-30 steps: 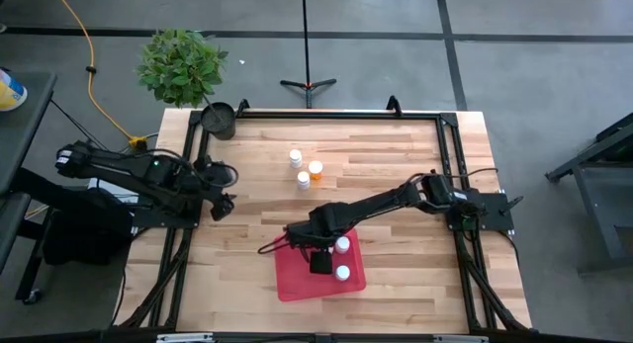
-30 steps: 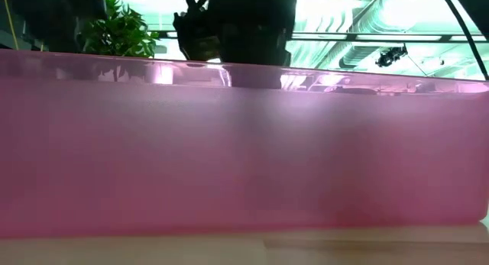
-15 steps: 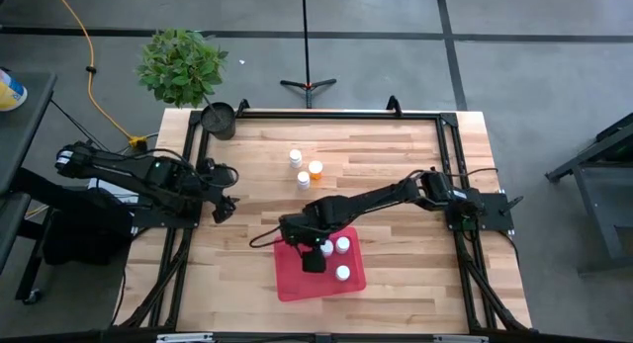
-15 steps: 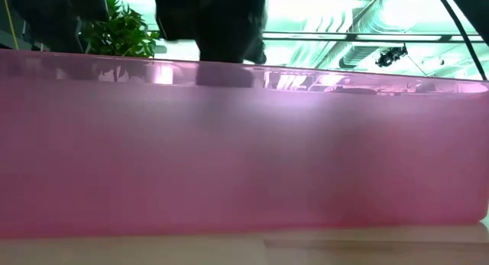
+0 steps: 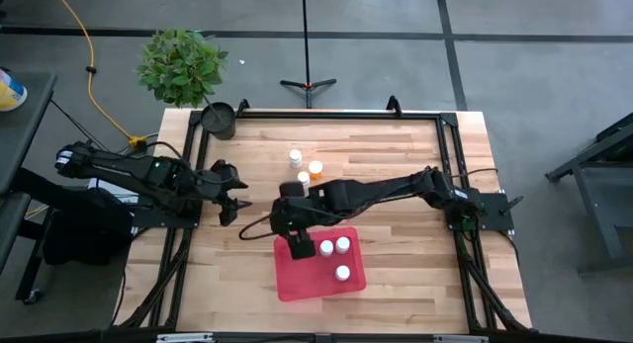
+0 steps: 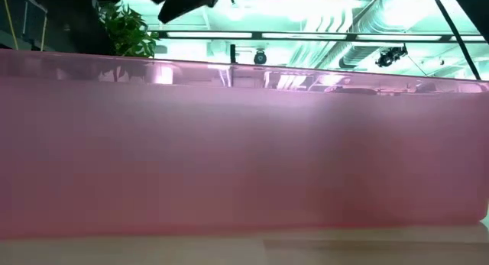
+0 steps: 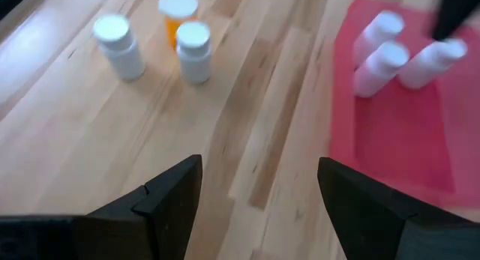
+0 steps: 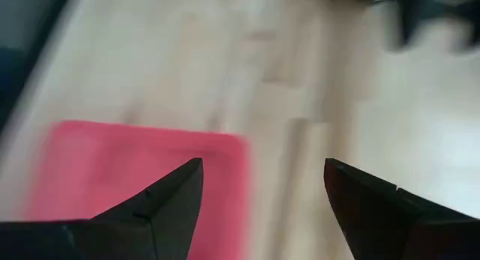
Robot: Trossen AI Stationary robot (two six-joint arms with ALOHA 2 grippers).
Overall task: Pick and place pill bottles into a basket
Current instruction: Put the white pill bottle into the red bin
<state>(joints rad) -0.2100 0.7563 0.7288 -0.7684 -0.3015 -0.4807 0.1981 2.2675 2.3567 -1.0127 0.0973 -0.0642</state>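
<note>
Non-task stuff, referenced to the wooden worktop [image 5: 396, 165]: small black pot [image 5: 219, 119] on its far-left corner, leafy plant [image 5: 181, 64] growing from it out beyond that corner, black tripod stand [image 5: 308, 83] past the far edge, yellow cable [image 5: 91, 56] further left.

Your right gripper [image 5: 300, 246] is no longer down over the middle of the basket [image 5: 297, 282]: it has pulled back toward the basket's far-left corner, and its fingers [image 8: 166, 204] are spread with nothing between them. Where you saw two white caps in the basket a second ago, you now see three pill bottles [image 5: 334, 254] standing there, clustered toward its right side. In the low view the dark arm that hung over the basket rim has lifted almost out of sight. Your left gripper [image 5: 234, 202] has edged inward from the desk's left edge.
</note>
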